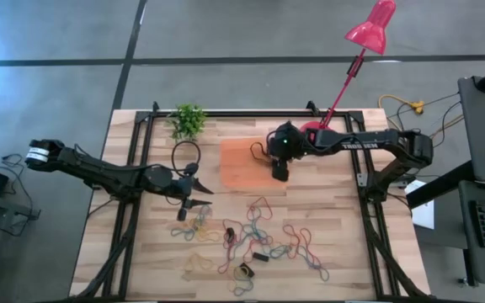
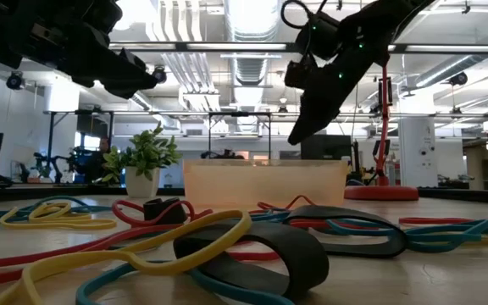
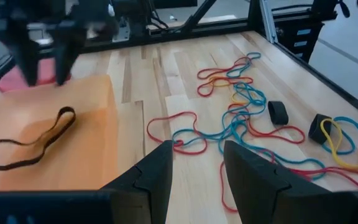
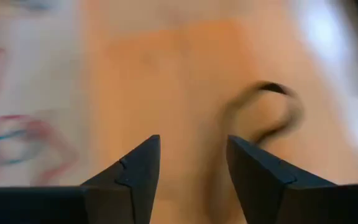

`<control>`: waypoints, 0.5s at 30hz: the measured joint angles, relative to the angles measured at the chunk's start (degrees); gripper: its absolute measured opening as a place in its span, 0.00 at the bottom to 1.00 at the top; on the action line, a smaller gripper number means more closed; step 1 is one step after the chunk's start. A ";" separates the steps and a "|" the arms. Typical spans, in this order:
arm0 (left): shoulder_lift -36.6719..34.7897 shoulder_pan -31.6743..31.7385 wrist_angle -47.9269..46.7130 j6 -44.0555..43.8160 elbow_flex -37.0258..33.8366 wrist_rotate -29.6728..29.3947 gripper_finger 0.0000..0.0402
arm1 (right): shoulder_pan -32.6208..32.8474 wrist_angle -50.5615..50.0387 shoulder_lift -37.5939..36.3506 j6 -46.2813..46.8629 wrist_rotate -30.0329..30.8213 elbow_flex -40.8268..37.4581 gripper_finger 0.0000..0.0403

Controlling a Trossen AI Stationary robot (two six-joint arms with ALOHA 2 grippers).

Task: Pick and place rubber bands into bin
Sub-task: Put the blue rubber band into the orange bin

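Surroundings: A small green potted plant (image 1: 189, 120) is seen at the far edge of the wooden table (image 1: 335, 219), left of the bin. A pink desk lamp (image 1: 372, 27) is seen leaning over the far right corner, its round red base (image 1: 313, 129) just behind the right gripper. A black metal frame (image 1: 138, 143) is seen along the table's edges.

Obstructions: The right side of the bin is overhung by the right arm in the high view. No object is seen between the loose bands and the bin.

Bin: A shallow translucent orange tray (image 1: 241, 163) is placed at the middle of the table's far half. A single dark rubber band (image 3: 31, 142) is seen lying inside it.

Rubber bands: A loose tangle (image 1: 251, 240) of red, blue, yellow, green and black loops is spread over the near half of the table, apart from the bin. Several loops are overlapped.

Orientation: The dark band in the bin is drawn out into a long narrow loop, lying flat. In the high view, the bin's long axis runs left to right.

Right gripper: It (image 1: 279, 173) is held above the bin's right part, fingers spread apart, nothing between them.

Left gripper: It (image 1: 199, 197) is held above the table left of the bin, near the tangle's left edge, fingers apart and empty.
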 joint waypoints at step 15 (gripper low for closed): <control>1.89 0.00 -14.27 -13.32 3.74 -0.42 0.32 | 14.02 -0.03 -1.48 -2.62 -6.91 -0.23 0.40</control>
